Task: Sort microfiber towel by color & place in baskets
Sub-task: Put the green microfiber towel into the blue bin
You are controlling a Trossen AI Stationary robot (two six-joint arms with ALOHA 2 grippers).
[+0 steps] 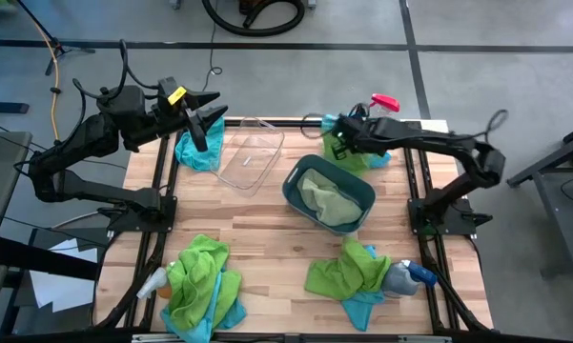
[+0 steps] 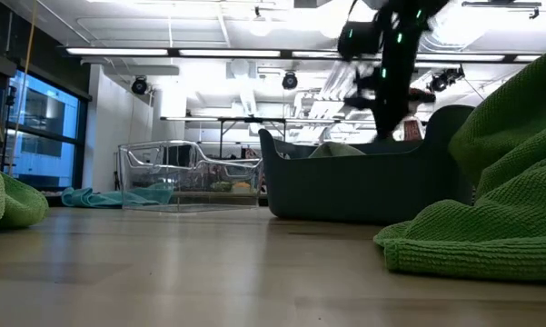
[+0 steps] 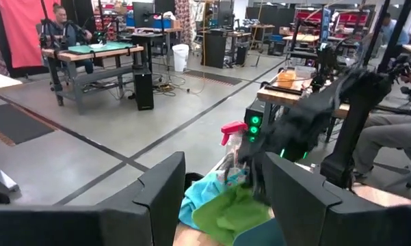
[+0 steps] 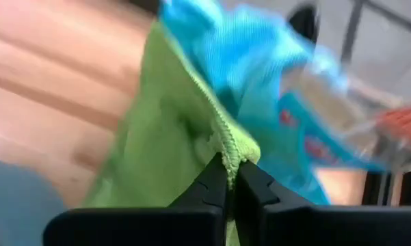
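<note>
My right gripper [image 1: 339, 133] is at the far right pile, shut on a lime green towel [image 1: 349, 152] that lies over a turquoise towel [image 4: 260, 61] beside a pink-topped spray bottle [image 1: 383, 103]. My left gripper [image 1: 206, 122] is open and hovers at the far left over a turquoise towel [image 1: 196, 152] lying crumpled on the table. The clear basket [image 1: 251, 152] holds nothing that I can see. The dark teal basket [image 1: 329, 193] holds a green towel [image 1: 326, 200]. Mixed green and turquoise piles lie near left [image 1: 202, 284] and near right [image 1: 351, 274]. My right gripper pinches the lime green towel by its stitched edge [image 4: 231, 156] between the two fingertips [image 4: 212, 183]. The edge is bunched into a fold there. The cloth spreads away from the fingers toward the table, over the turquoise towel; I cannot tell whether it is lifted clear.
A spray bottle lies in each near pile, near left [image 1: 151, 282] and near right [image 1: 412, 274]. Black frame rails run along the table's left [image 1: 162, 191] and right [image 1: 421, 191] sides. Bare wood shows between the two near piles [image 1: 267, 276]. People sit at benches in the room beyond.
</note>
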